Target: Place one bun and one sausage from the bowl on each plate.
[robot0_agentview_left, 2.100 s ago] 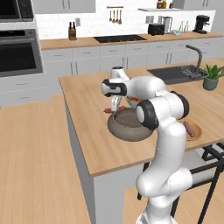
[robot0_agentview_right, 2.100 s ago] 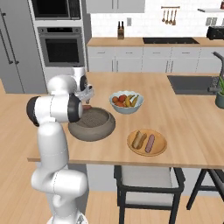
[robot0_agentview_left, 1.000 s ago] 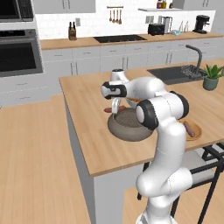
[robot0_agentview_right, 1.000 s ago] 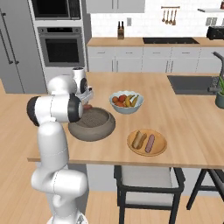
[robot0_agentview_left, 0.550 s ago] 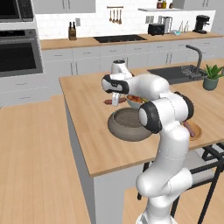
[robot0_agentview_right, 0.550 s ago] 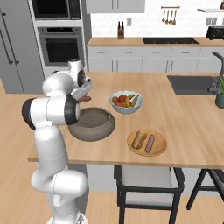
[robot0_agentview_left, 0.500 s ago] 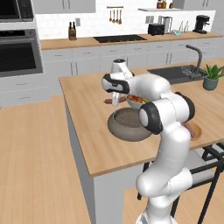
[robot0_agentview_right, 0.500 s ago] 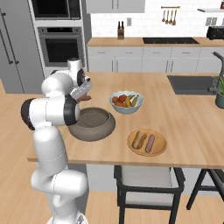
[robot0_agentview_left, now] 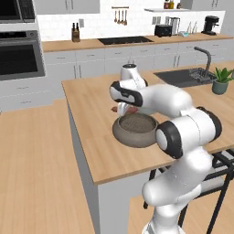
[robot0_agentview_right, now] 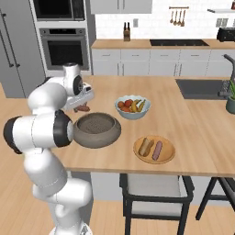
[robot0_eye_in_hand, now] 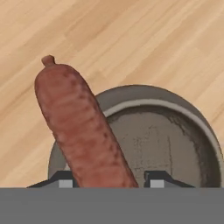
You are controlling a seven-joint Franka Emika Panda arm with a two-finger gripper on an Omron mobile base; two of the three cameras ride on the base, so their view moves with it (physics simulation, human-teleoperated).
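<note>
Sausage (robot0_eye_in_hand: 83, 131): one, pinched in my gripper (robot0_eye_in_hand: 107, 180), centre-left of hand view, now lifted clear of bowl (robot0_eye_in_hand: 192, 131), which appears emptied. Tan plate (robot0_agentview_right: 170, 156) already holds its pair; no white plate in view.

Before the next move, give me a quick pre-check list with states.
1. Sausage gripped between the hand's fingers: ok.
2. Sausage lifted clear of the grey bowl: ok, it hangs over the bowl's edge in the hand view.
3. Wooden plate already has a bun and a sausage: ok.
4. White plate located as drop target: no, none in view.
5. Bowl interior free of leftovers: ok, it looks empty.
6. Fruit bowl out of the carry path: cannot tell.
</note>
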